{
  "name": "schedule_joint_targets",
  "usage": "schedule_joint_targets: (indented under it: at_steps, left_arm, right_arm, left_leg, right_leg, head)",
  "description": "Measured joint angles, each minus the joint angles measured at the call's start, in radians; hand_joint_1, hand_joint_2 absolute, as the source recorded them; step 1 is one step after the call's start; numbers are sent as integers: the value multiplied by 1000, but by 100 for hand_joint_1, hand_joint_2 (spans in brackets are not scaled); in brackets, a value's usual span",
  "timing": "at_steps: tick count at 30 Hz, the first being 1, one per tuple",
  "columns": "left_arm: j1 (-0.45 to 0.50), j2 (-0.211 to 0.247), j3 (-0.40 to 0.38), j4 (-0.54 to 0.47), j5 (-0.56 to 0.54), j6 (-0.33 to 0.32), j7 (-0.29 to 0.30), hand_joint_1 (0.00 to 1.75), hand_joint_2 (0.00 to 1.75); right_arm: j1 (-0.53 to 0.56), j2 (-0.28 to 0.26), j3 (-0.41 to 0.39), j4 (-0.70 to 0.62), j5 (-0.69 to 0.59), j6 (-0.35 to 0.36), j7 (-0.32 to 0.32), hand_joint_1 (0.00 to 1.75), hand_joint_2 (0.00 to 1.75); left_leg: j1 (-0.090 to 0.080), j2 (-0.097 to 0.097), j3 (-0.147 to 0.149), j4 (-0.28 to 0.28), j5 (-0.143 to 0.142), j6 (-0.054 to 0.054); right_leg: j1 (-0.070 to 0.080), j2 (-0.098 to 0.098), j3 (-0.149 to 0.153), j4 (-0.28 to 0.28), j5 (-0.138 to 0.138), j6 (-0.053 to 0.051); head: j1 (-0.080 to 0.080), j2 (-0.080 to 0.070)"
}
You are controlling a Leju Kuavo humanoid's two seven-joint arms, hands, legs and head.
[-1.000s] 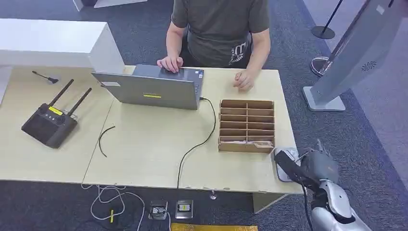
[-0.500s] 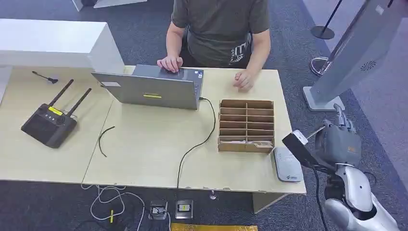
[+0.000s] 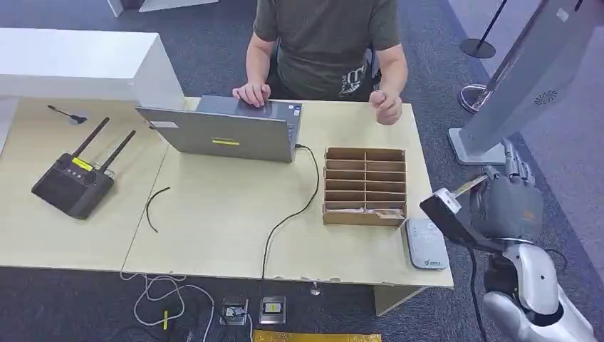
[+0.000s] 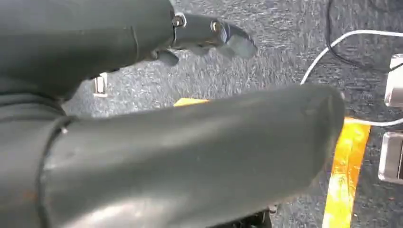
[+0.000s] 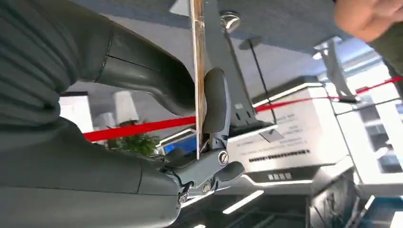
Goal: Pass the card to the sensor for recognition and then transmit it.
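Note:
A thin card (image 3: pixel 469 187) is pinched in my right hand (image 3: pixel 507 203), which hovers off the table's right end, above and to the right of the grey card sensor (image 3: pixel 426 244) lying at the table's front right corner. In the right wrist view the card (image 5: pixel 198 71) stands edge-on between the thumb and a finger (image 5: pixel 215 102). My left hand (image 4: pixel 204 33) hangs over the carpet with nothing in it, fingers apart from the thumb. A person (image 3: pixel 324 39) sits across the table with one hand (image 3: pixel 387 107) lifted off the tabletop.
A cardboard slot organiser (image 3: pixel 365 187) stands just behind the sensor. A laptop (image 3: pixel 228 132) with a cable, a black controller with antennas (image 3: pixel 73 182) and a white box (image 3: pixel 85 64) sit on the table. A grey kiosk stand (image 3: pixel 527 78) rises at the right.
My right hand has lifted the card up and rightward, away from the sensor. The person's hand has risen off the table.

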Motion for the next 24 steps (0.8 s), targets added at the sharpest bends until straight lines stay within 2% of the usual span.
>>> schedule_joint_targets:
  at_steps: [6, 13, 24]
  left_arm:
    - [-9, -8, -2, -6, -37, 2, 19, 0, 0]
    - [-26, -8, -3, -13, -89, 0, 41, 0, 0]
    - [-43, -13, -3, -17, -118, -11, 64, 0, 0]
  right_arm:
    - [-29, 47, 4, 46, 54, -11, -29, 175, 175]
    - [-61, 71, 14, 74, 196, 61, 38, 175, 175]
    - [-81, 93, 19, 104, 217, 73, 58, 175, 175]
  left_leg:
    - [0, -1, 0, 0, 0, 0]
    - [0, 0, 0, 0, 0, 0]
    - [0, 0, 0, 0, 0, 0]
  right_leg:
    - [0, -1, 0, 0, 0, 0]
    - [0, -1, 0, 0, 0, 0]
    - [0, -1, 0, 0, 0, 0]
  head:
    - [0, 0]
    - [0, 0]
    - [0, 0]
